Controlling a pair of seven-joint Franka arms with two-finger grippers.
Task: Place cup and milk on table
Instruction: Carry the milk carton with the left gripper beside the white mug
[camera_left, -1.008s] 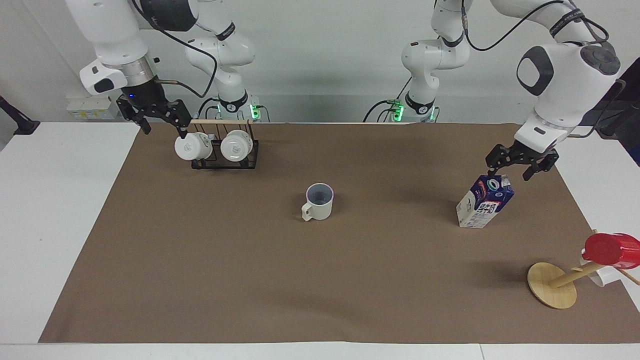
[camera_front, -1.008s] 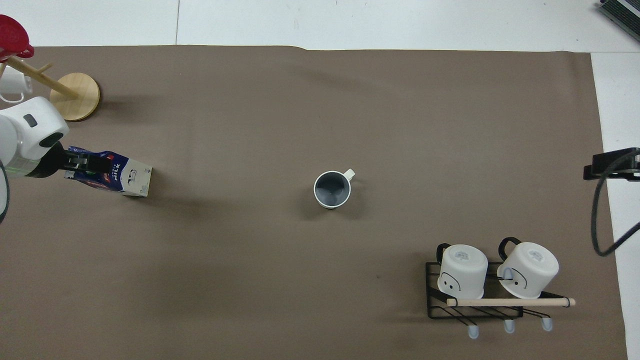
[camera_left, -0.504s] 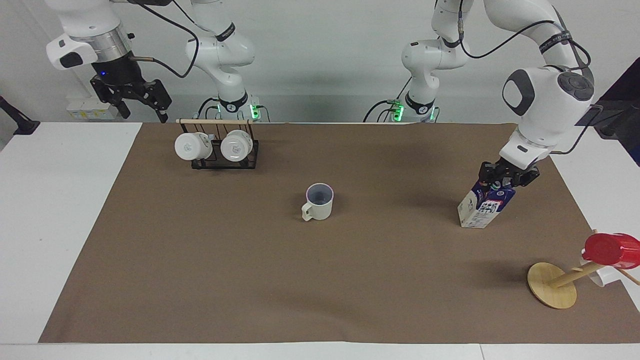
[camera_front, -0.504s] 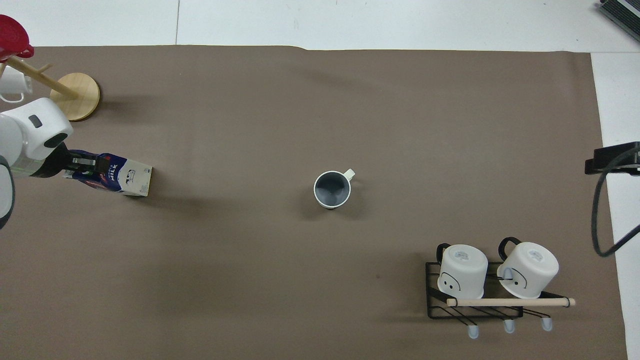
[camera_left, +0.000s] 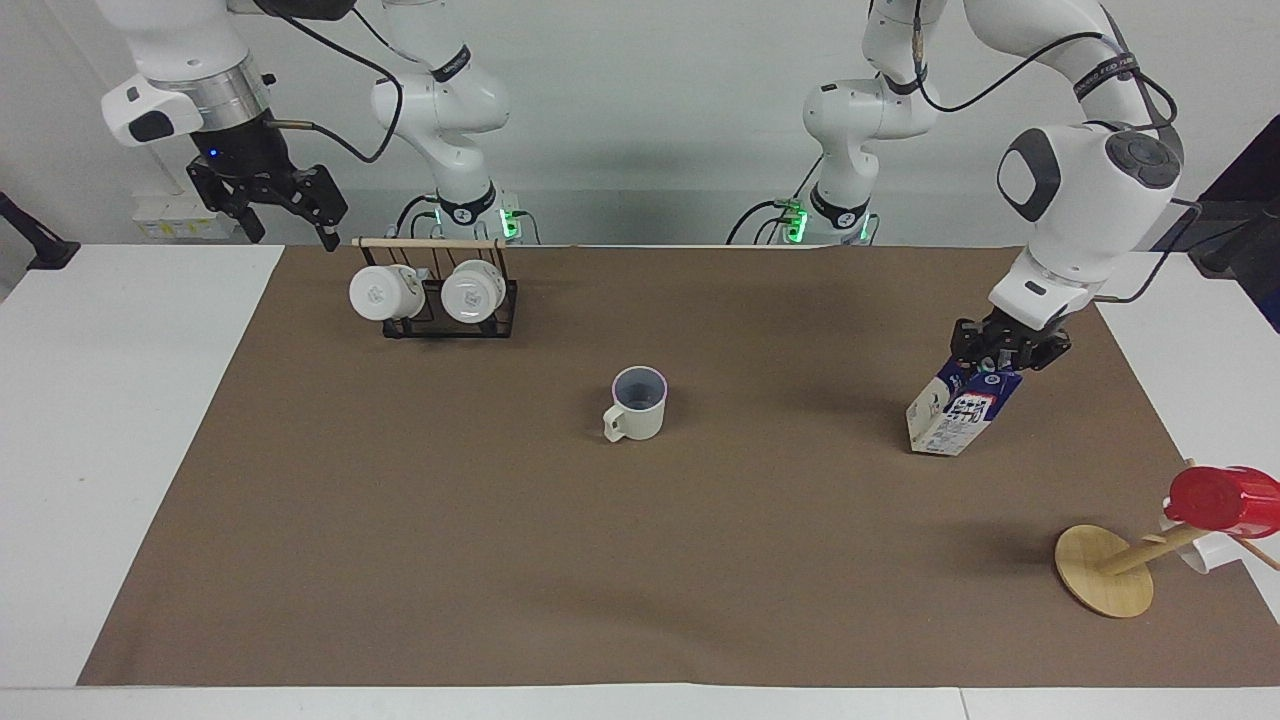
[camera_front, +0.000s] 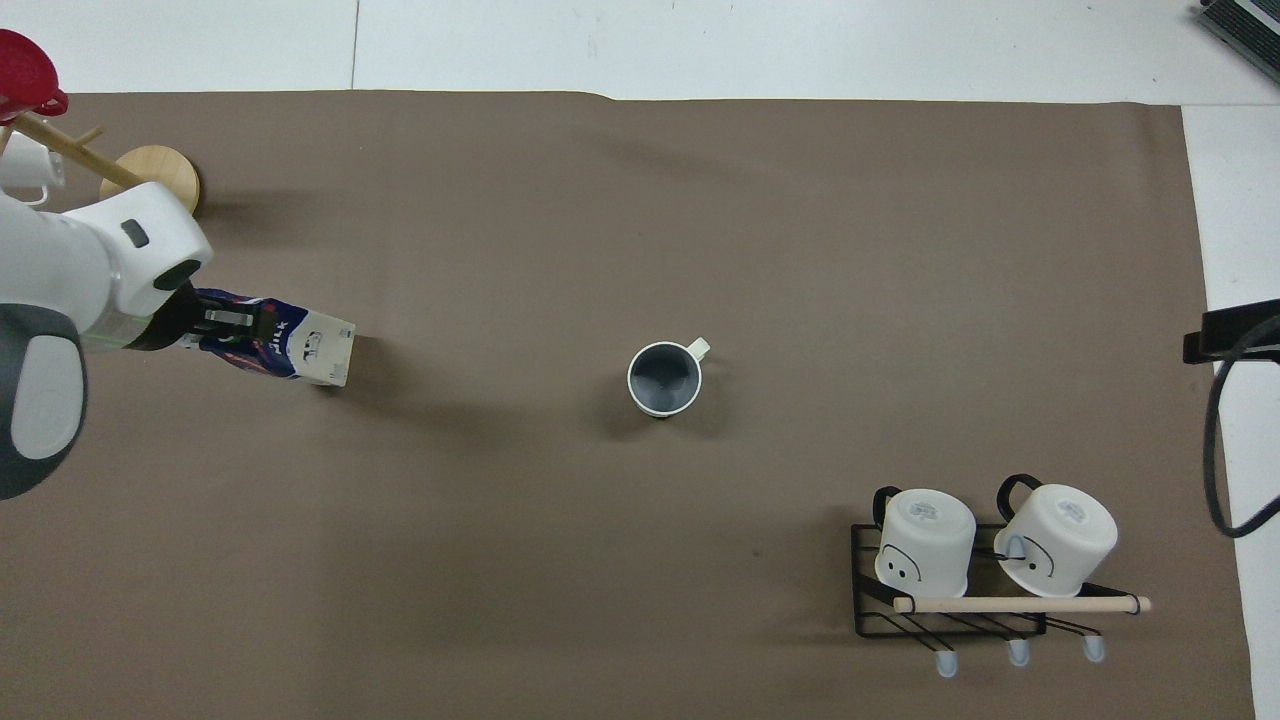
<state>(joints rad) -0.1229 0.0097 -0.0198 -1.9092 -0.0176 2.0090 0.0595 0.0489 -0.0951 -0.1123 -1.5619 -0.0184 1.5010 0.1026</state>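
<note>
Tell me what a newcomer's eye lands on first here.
First, the left claw shut on the top of the milk, which tilts over the brown sheet at the left arm's end of the table. Next, the cup standing alone mid-sheet, upright. The right claw hangs open in the air beside the rack that holds two white mugs.

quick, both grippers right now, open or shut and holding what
Left gripper: shut on the top of the milk, toward the left arm's end of the table.
Right gripper: open, holding nothing, raised near the mug rack.
</note>
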